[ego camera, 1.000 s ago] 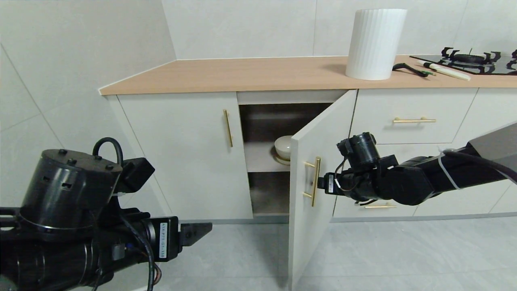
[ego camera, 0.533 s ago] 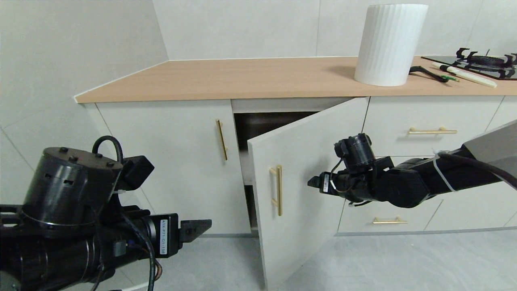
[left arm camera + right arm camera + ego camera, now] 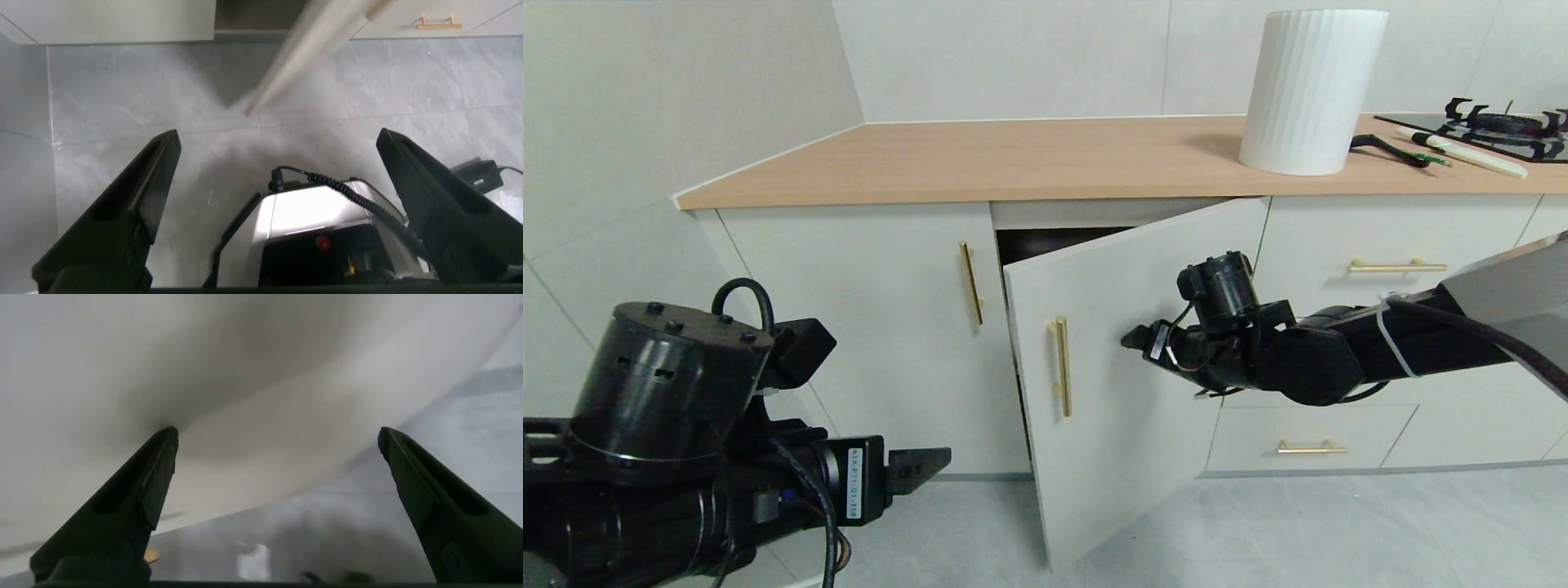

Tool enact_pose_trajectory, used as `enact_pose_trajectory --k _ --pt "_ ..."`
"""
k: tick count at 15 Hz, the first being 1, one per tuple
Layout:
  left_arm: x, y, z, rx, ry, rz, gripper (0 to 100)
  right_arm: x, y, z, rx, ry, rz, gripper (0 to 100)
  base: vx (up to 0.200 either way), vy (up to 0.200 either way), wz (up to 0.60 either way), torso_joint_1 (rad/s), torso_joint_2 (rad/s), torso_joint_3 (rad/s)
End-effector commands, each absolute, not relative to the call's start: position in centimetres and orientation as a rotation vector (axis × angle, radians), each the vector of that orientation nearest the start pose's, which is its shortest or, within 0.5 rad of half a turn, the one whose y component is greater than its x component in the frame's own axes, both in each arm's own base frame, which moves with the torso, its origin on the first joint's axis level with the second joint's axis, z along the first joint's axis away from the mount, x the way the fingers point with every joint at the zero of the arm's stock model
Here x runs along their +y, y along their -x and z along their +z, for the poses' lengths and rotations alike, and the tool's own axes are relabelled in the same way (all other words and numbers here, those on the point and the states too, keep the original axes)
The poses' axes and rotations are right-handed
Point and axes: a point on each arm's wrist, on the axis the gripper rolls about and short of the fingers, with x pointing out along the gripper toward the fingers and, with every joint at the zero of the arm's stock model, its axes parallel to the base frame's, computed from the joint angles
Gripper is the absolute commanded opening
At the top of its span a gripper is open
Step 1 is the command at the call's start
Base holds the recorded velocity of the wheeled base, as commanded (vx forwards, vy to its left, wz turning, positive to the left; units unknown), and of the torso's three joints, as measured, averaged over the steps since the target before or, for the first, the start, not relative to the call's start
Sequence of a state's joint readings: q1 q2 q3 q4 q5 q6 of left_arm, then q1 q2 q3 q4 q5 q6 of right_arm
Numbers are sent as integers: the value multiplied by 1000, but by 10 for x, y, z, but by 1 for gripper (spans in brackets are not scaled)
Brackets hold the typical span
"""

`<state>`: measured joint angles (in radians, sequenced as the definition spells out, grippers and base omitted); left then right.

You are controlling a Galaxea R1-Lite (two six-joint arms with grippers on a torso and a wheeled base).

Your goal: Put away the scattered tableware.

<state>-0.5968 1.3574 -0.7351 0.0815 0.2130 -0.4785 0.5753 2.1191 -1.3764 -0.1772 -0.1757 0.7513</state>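
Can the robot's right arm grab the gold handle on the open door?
Probably yes. The right gripper is open at the door's front, just beside the handle, with nothing between them.

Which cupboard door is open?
The middle door, at the tips of the right gripper: it stands ajar with a dark gap behind. The left door beside it sits flat and shut.

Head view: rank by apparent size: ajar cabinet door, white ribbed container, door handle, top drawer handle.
1. ajar cabinet door
2. white ribbed container
3. door handle and top drawer handle: alike; the door sits nearer, so unranked.
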Motion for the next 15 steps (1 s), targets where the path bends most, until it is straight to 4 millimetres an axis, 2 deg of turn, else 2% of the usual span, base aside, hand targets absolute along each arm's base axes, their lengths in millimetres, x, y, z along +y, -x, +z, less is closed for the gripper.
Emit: enact_pose_trajectory --k 1,7,11,15 --pt "-109 -168 187 718 177 -202 100 234 -369 138 621 -577 158 100 0 0 0 0 0 0" --pt "-108 -168 185 722 175 -201 100 229 -399 142 538 -747 91 100 0 0 0 0 0 0" --pt "-109 -169 184 721 176 -201 100 224 -428 126 479 -760 1 100 0 0 0 0 0 0" --pt "-109 -169 183 716 168 -206 100 217 -440 119 454 -766 -41 100 0 0 0 0 0 0"
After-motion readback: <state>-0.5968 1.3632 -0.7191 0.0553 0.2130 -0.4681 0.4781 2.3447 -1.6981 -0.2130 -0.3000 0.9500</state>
